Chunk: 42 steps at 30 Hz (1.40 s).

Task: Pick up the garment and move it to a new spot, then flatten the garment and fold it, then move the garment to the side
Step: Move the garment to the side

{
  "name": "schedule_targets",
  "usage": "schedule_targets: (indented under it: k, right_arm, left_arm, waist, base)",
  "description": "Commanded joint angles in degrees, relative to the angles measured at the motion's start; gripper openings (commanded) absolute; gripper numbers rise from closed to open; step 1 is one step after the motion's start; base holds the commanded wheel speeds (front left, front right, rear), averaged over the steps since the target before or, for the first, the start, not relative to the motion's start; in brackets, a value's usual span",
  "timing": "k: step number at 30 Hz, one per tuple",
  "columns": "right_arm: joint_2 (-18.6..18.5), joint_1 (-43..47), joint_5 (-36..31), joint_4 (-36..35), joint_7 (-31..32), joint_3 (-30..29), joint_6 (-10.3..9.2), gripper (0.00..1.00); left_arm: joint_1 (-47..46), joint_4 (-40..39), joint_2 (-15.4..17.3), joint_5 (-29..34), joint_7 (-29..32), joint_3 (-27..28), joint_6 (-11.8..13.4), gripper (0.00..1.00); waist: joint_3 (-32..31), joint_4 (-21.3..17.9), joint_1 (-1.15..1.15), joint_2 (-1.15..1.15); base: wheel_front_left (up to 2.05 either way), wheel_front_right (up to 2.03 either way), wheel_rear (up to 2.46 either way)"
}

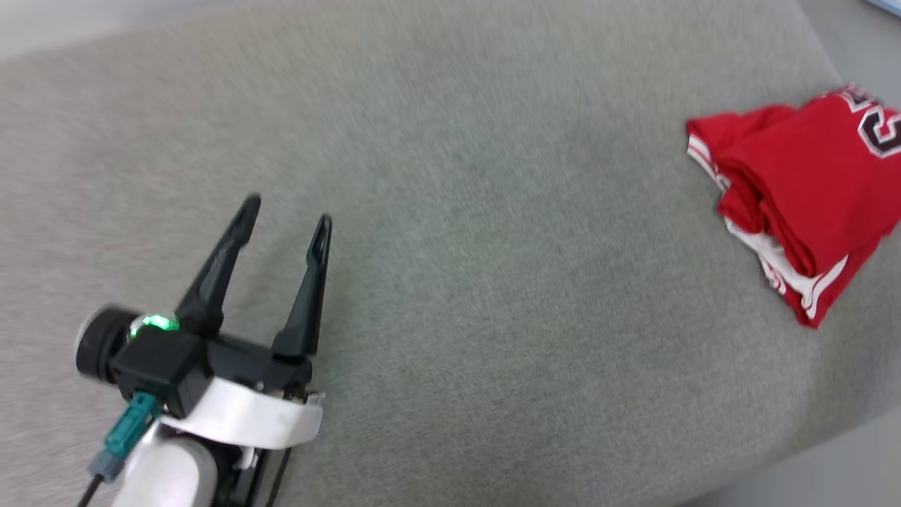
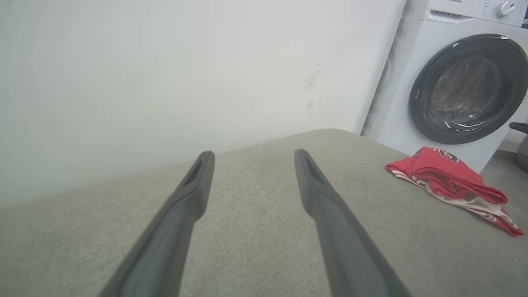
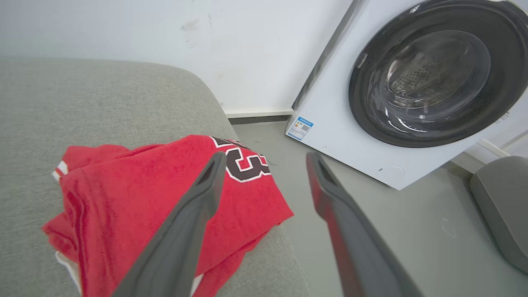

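The garment (image 1: 802,190) is a red jersey with white, red-striped sleeve edges and black numerals, lying folded in a loose bundle at the right end of the grey cushioned surface (image 1: 450,211). It also lies at the right in the left wrist view (image 2: 449,181). My left gripper (image 1: 285,215) hovers open and empty over the surface's left part, far from the garment; its fingers spread apart (image 2: 253,159). My right gripper (image 3: 266,159) is open with nothing between its fingers, just above the garment (image 3: 136,198) near the surface's right edge.
A white front-loading washing machine (image 3: 412,90) with a dark round door stands on the grey floor (image 3: 371,231) just beyond the surface's right end. A pale wall (image 2: 185,74) runs behind the surface. A grey rounded object (image 3: 501,202) sits on the floor by the machine.
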Motion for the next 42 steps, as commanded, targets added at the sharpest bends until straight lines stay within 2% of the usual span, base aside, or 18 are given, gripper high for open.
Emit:
schedule_targets:
  k: [1,8,16,20,25,29,42]
  right_arm:
    - [0.36,1.31,0.21,-0.57,-0.26,-0.12,-0.06,1.0]
    - [4.76,13.54,2.13,-12.04,0.35,1.54,-0.05,1.0]
    - [10.11,24.27,3.79,-22.76,-0.28,7.59,-0.05,1.0]
    - [11.99,26.94,5.18,-25.8,-1.42,10.51,-0.05,1.0]
    - [13.45,30.08,6.35,-28.56,-1.97,13.55,-0.05,1.0]
    - [14.01,33.22,6.85,-31.18,-1.36,15.22,-0.05,1.0]
    - [14.28,39.77,8.84,-37.13,1.08,16.71,-0.05,1.0]
  left_arm:
    - [0.77,0.32,-0.31,-0.28,-0.43,0.14,0.23,1.0]
    - [6.03,4.09,-2.05,-1.3,-1.82,0.61,2.75,1.0]
    - [10.06,7.99,-3.98,-2.01,-2.96,0.49,4.69,1.0]
    - [10.86,10.12,-4.66,-2.8,-3.78,1.62,5.22,1.0]
    - [12.87,11.69,-5.46,-3.08,-4.38,3.2,6.27,1.0]
    - [14.92,12.63,-4.78,-2.37,-4.55,3.98,6.67,1.0]
    - [17.78,14.39,-4.73,-0.96,-4.84,4.19,5.83,1.0]
  waist:
    - [-4.66,2.54,0.0,0.0]
    - [-11.58,6.16,0.0,0.0]
    - [-17.31,10.96,0.0,0.0]
    - [-18.71,13.16,0.0,0.0]
    - [-21.14,15.52,0.0,0.0]
    - [-22.62,16.45,0.0,0.0]
    - [-24.33,17.22,0.0,0.0]
  base:
    - [0.0,0.0,0.0]
    - [0.0,0.0,0.0]
    - [0.0,0.0,0.0]
    - [0.0,0.0,0.0]
    - [0.0,0.0,0.0]
    - [0.0,0.0,0.0]
    - [0.0,0.0,0.0]
